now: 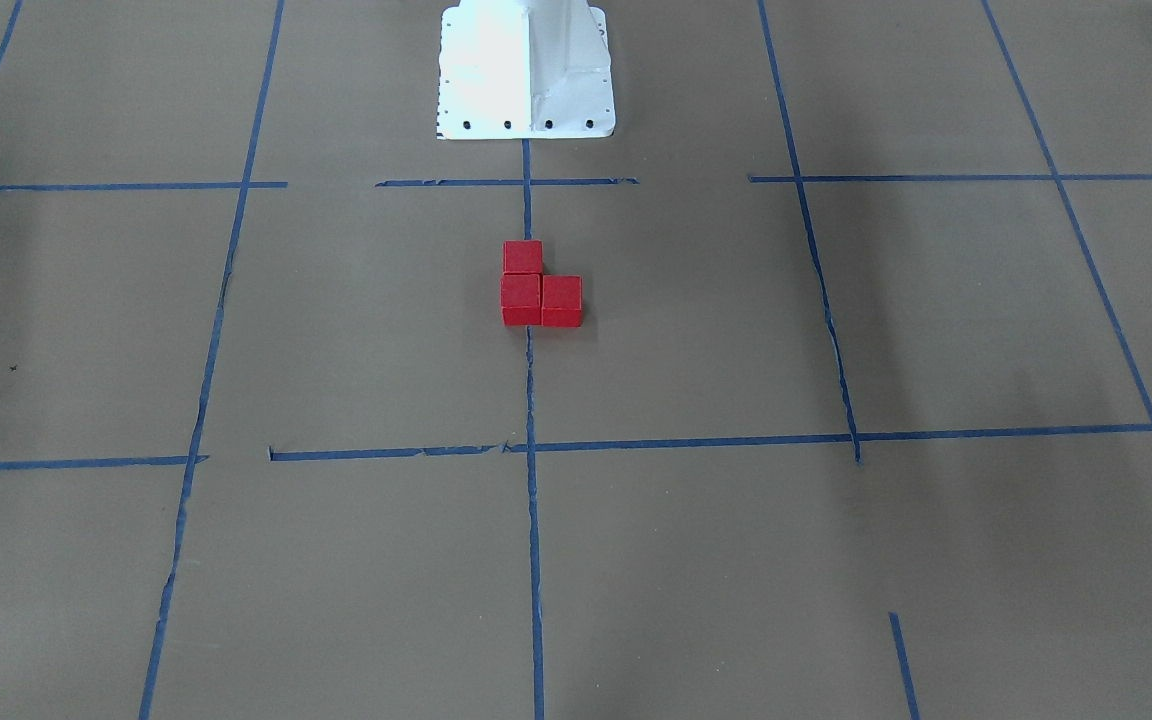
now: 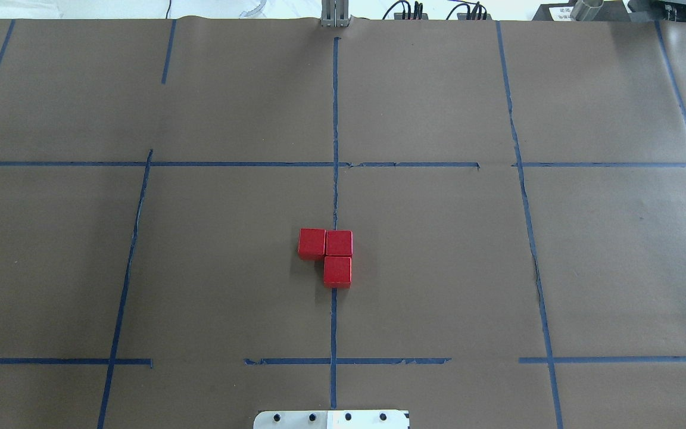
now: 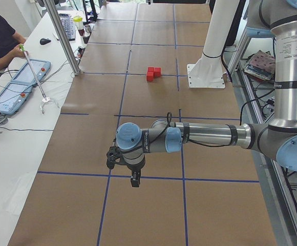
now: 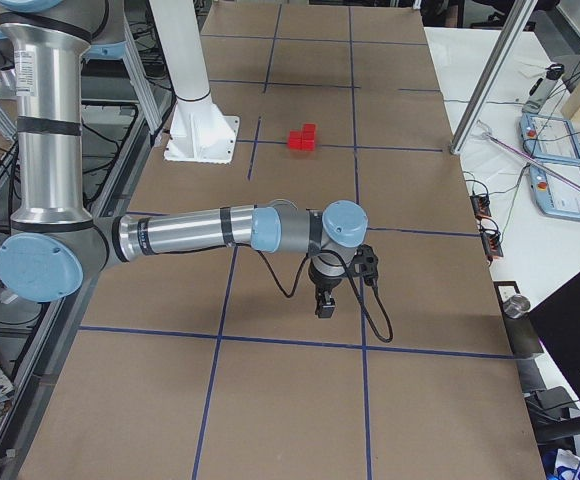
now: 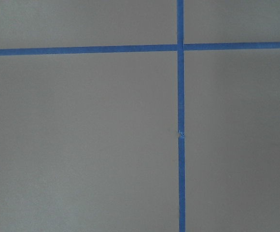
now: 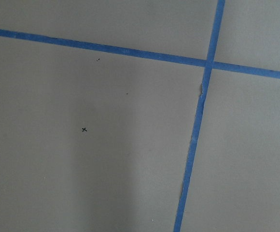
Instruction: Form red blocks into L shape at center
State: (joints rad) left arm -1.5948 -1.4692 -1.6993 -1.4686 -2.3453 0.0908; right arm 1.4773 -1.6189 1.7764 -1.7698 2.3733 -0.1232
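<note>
Red blocks [image 2: 338,243] touching, L-shaped — at center [image 2: 390,262] (astride tape line [image 2: 335,196]).

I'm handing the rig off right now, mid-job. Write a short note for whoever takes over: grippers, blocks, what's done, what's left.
Left gripper: out to the robot's left, far from the blocks. It shows only in the side view, so I cannot tell whether it is open or shut.
Right gripper: the same on the robot's right, and again I cannot tell.
Red blocks: all three lie at the center, set close together in an L. The corner block sits on the long tape line.
Done: the L looks formed.
Left: probably nothing; just confirm the shape.
</note>
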